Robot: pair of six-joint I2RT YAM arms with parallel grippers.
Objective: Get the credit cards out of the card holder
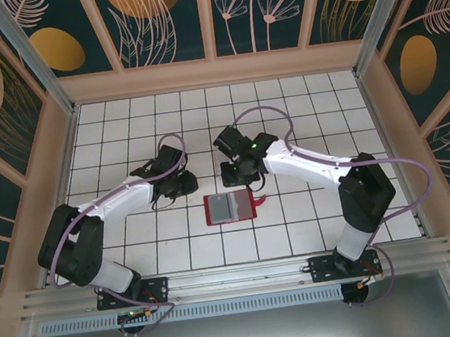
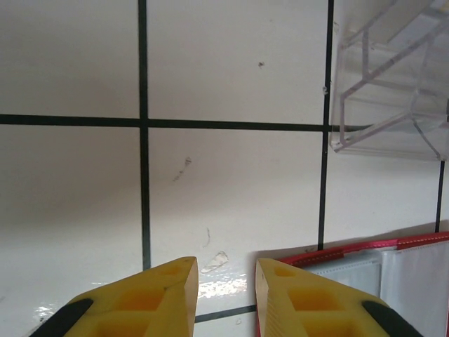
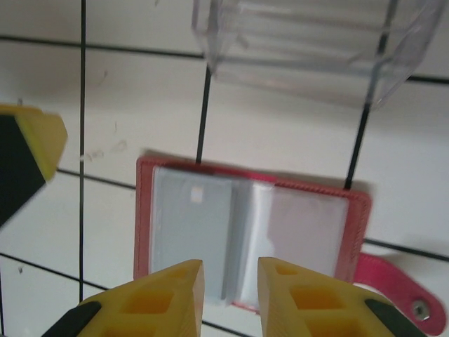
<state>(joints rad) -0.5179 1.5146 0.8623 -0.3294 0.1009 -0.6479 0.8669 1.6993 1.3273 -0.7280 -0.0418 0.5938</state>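
Since R hand (image 3: 228, 281) is nearest the work, it heads the list.

1. R hand: yellow fingers (image 3: 175, 298) slightly spread with a narrow gap, nothing betw. them. Poised over near edge of holder (image 3: 252, 232), gap lined up approx. w/ inner edge of card (image 3: 193, 225). Prob. set narrow so the tips can nip a thin edge. Whether tips touch holder: can't tell.
2. L hand (image 2: 224, 281): fingers likewise a little apart, empty. Low over table (image 2: 231, 189), just beside holder. One finger overlaps the red rim in its wrist view. Judged: placed to pin holder down while R pulls. Contact: can't tell.
3. holder: red, lying open and flat on table betw. the two hands, pockets facing up so contents can be reached from above.
4. card: pale grey, one seen, seated fully in the pocket on the page away from tab (image 3: 403, 295), not drawn out. Other page looks pale/clear; contents can't tell.
5. tab: red strap w/ snap, unfastened, splayed on table off holder's side, which lets the pages lie flat.
6. tray (image 3: 302, 42): clear plastic, just beyond holder, apart from it. Poss. drop spot for cards, a guess only.
7. table: white tiles, dark grout lines.

Status (judged): removal not begun. Next needs a pinch on card's exposed edge, then a slide out along the pocket. Risk: holder drags along w/ card unless held.
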